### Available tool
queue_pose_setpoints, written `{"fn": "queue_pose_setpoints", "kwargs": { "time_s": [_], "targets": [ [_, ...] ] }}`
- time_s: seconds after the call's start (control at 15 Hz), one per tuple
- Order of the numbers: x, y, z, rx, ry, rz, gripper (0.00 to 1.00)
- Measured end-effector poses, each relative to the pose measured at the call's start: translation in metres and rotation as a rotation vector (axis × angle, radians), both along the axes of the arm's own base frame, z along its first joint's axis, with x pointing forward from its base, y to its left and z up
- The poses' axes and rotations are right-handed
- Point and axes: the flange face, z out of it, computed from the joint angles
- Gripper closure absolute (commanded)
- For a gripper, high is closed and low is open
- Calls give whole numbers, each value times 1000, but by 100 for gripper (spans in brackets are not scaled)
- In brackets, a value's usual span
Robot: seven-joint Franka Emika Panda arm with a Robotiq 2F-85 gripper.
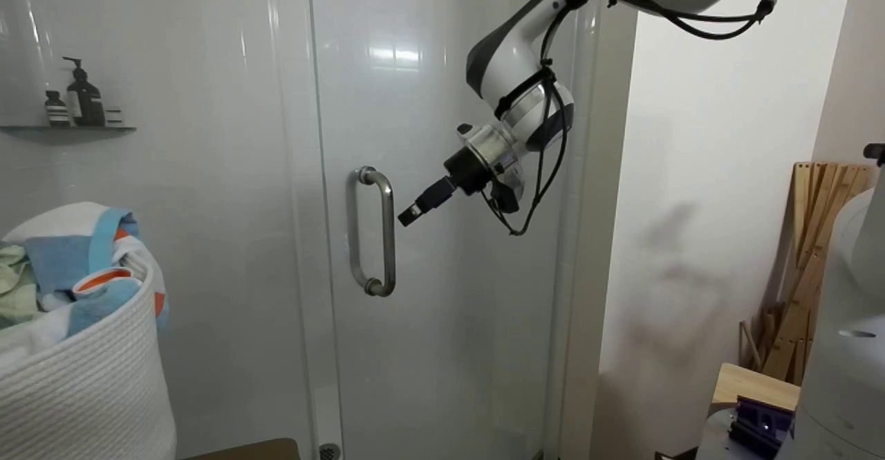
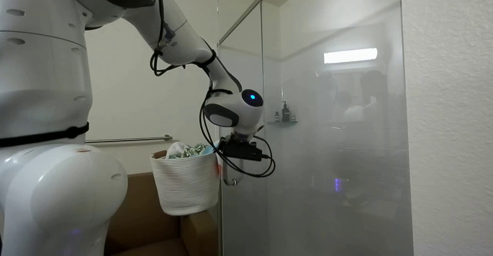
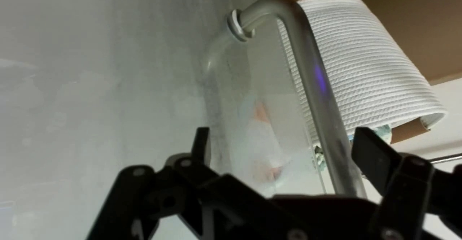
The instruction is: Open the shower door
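Observation:
The shower door [image 1: 442, 349] is a tall clear glass panel. It also shows in an exterior view [image 2: 339, 217] and fills the left of the wrist view [image 3: 90, 99]. Its silver-grey bar handle [image 1: 389, 232] stands vertical; in the wrist view the bar [image 3: 321, 88] runs slanted. My gripper [image 1: 408, 216] is beside the upper half of the bar, with a small gap in that view. In the wrist view my gripper [image 3: 283, 137] is open, and the bar passes between the fingers, closer to the right finger. Contact cannot be told. An exterior view shows only the handle's lower end [image 2: 231, 182]; the wrist hides the fingers.
A white woven basket [image 1: 90, 391] of towels stands left of the handle; it also shows in an exterior view [image 2: 185, 186] and the wrist view [image 3: 361, 59]. A brown seat [image 2: 142, 213] is under it. A corner shelf [image 1: 69, 128] holds bottles. Wooden slats [image 1: 805, 273] lean at right.

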Motion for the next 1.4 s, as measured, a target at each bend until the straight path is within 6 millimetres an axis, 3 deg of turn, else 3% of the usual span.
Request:
{"fn": "queue_pose_setpoints", "kwargs": {
  "time_s": [0.2, 0.33, 0.53, 0.73, 0.87, 1.07, 1.4],
  "targets": [
    [0, 1, 23, -117, 31, -86, 0],
    [-4, 6, 24, -197, 70, -133, 0],
    [-23, 8, 6, -272, 176, -200, 0],
    [-51, -3, -15, -330, 309, -281, 0],
    [-69, -8, -18, -368, 415, -323, 0],
    [-90, 10, 10, -426, 534, -381, 0],
    [-120, 61, 106, -533, 554, -497, 0]
  ]
}}
